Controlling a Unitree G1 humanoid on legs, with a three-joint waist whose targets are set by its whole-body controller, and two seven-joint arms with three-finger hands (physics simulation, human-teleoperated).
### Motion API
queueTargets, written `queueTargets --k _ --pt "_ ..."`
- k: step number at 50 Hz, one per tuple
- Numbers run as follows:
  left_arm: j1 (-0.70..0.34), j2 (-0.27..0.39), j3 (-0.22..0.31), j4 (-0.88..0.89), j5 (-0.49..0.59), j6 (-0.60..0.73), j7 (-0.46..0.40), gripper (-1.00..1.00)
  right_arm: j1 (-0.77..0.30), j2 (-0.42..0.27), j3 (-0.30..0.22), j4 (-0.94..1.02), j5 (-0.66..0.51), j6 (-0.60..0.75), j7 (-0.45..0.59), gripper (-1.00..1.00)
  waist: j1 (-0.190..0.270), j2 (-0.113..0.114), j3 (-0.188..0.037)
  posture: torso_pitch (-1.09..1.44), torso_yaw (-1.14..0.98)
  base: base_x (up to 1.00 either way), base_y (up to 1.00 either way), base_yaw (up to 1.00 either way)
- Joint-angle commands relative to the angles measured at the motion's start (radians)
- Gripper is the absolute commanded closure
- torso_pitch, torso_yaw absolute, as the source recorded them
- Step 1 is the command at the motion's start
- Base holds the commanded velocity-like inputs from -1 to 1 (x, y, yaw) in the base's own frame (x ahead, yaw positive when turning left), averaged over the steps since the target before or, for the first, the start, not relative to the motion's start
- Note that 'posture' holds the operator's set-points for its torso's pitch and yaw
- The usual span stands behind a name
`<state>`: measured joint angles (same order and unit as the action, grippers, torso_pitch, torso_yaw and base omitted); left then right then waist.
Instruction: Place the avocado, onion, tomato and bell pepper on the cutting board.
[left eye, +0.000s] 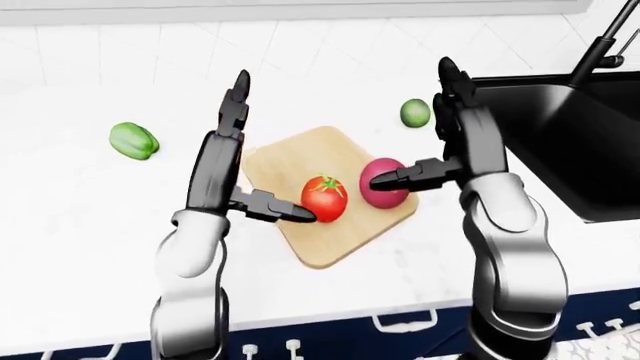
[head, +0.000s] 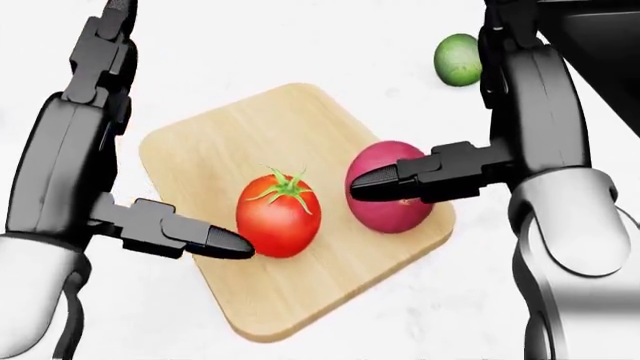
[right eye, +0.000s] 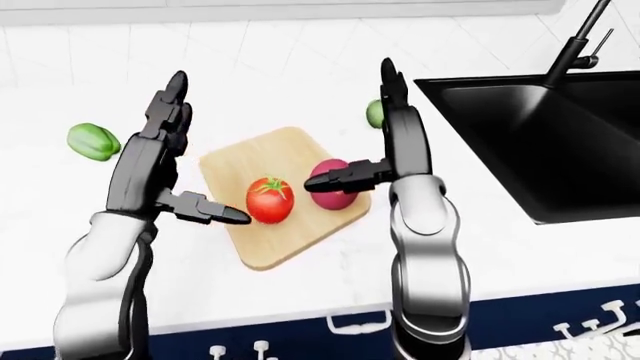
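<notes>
Head view showed the cutting board (head: 290, 127) lying on the white counter (left eye: 80, 202), with the tomato (head: 278, 214) and the onion (head: 390, 196) resting side by side on it, apart from each other. My left hand (head: 90, 172) stood spread beside the board's left edge, fingers pointing up and thumb (head: 190, 236) reaching toward the tomato, its tip just beside the fruit, gripping nothing. My right hand (head: 500, 142) was likewise spread, its thumb (head: 400, 180) lying across the onion's top without the fingers closing round it. In the left-eye view the avocado (left eye: 415, 112) sat on the counter above and right of the board, near the black sink (left eye: 570, 142), and the bell pepper (left eye: 133, 140) lay well apart at the left. I judged the task about half done: two items placed, while avocado and pepper remained to be fetched, each nearer to one of my hands.
</notes>
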<state>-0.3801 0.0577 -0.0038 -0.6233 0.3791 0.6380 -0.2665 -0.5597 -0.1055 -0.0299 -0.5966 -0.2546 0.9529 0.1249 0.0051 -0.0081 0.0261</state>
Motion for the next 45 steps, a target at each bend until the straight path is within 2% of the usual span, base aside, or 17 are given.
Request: queueTargets --k 1,3,4,5,6,8,9,10,12,14,19,21,26,29,32,37,45 --pt "-0.022 0.015 0.037 -0.032 0.008 -0.005 0.033 -1.0 -0.019 -0.003 -0.011 -0.017 -0.005 -0.035 -0.015 -1.0 0.0 0.001 -0.02 0.0 0.0 0.0 0.0 0.0" --pt "-0.039 0.04 0.095 -0.056 -0.006 0.015 0.066 -1.0 -0.024 -0.006 -0.026 -0.016 -0.008 -0.041 -0.035 -1.0 0.0 0.002 -0.02 0.0 0.0 0.0 0.0 0.0" --pt "-0.042 0.054 0.105 -0.057 -0.014 0.021 0.076 -1.0 -0.024 -0.006 -0.032 -0.013 -0.005 -0.038 -0.044 -1.0 0.0 0.003 -0.021 0.0 0.0 0.0 0.0 0.0" --pt "-0.056 0.07 0.152 -0.056 -0.029 0.016 0.111 -1.0 -0.038 0.001 -0.066 0.006 -0.002 -0.07 -0.095 -1.0 -0.001 0.004 -0.02 0.0 0.0 0.0 0.0 0.0" --pt "-0.061 0.086 0.168 -0.048 -0.035 0.011 0.145 -1.0 -0.044 -0.004 -0.084 0.02 0.011 -0.081 -0.125 -1.0 -0.001 0.006 -0.019 0.0 0.0 0.0 0.0 0.0" --pt "-0.054 0.073 0.237 0.072 -0.119 -0.129 0.302 -1.0 -0.047 0.028 -0.191 0.116 0.099 -0.212 -0.302 -1.0 -0.002 0.008 -0.017 0.0 0.0 0.0 0.0 0.0" --pt "-0.031 0.07 0.25 0.173 -0.15 -0.179 0.386 -1.0 0.008 0.02 -0.203 0.199 0.147 -0.326 -0.368 -1.0 -0.002 0.009 -0.015 0.0 0.0 0.0 0.0 0.0" --pt "0.009 0.092 0.245 0.232 -0.142 -0.257 0.444 -1.0 0.047 0.002 -0.213 0.252 0.204 -0.371 -0.397 -1.0 0.0 0.009 -0.014 0.0 0.0 0.0 0.0 0.0" --pt "0.027 0.107 0.272 0.282 -0.222 -0.298 0.497 -1.0 0.109 -0.042 -0.209 0.298 0.257 -0.427 -0.422 -1.0 0.003 0.008 -0.024 0.0 0.0 0.0 0.0 0.0" --pt "0.044 0.145 0.277 0.303 -0.235 -0.318 0.515 -1.0 0.119 -0.063 -0.202 0.318 0.298 -0.45 -0.446 -1.0 0.003 0.007 -0.035 0.0 0.0 0.0 0.0 0.0" --pt "0.023 0.235 0.346 0.308 -0.296 -0.27 0.496 -1.0 0.1 -0.085 -0.172 0.327 0.322 -0.44 -0.469 -1.0 -0.003 0.016 -0.027 0.0 0.0 0.0 0.0 0.0" --pt "-0.006 0.279 0.372 0.323 -0.323 -0.256 0.485 -1.0 0.05 -0.104 -0.169 0.329 0.325 -0.4 -0.453 -1.0 -0.004 0.019 -0.023 0.0 0.0 0.0 0.0 0.0" --pt "-0.085 0.368 0.374 0.423 -0.338 -0.238 0.436 -1.0 -0.109 -0.159 -0.144 0.397 0.287 -0.335 -0.386 -1.0 -0.004 0.023 -0.021 0.0 0.0 0.0 0.0 0.0" --pt "-0.167 0.436 0.358 0.534 -0.321 -0.245 0.385 -1.0 -0.205 -0.186 -0.133 0.503 0.26 -0.351 -0.336 -1.0 -0.003 0.025 -0.023 0.0 0.0 0.0 0.0 0.0" --pt "-0.254 0.474 0.351 0.679 -0.331 -0.286 0.366 -1.0 -0.285 -0.197 -0.129 0.646 0.243 -0.403 -0.307 -1.0 -0.003 0.025 -0.022 0.0 0.0 0.0 0.0 0.0" --pt "-0.449 0.555 0.29 0.98 -0.31 -0.379 0.317 -1.0 -0.478 -0.241 -0.118 0.952 0.208 -0.526 -0.261 -1.0 -0.003 0.026 -0.029 0.0 0.0 0.0 0.0 0.0" --pt "-0.682 0.578 0.239 1.406 -0.287 -0.558 0.304 -1.0 -0.732 -0.259 -0.093 1.5 0.151 -0.798 -0.232 -1.0 -0.007 0.033 -0.032 0.0 0.0 0.0 0.0 0.0"
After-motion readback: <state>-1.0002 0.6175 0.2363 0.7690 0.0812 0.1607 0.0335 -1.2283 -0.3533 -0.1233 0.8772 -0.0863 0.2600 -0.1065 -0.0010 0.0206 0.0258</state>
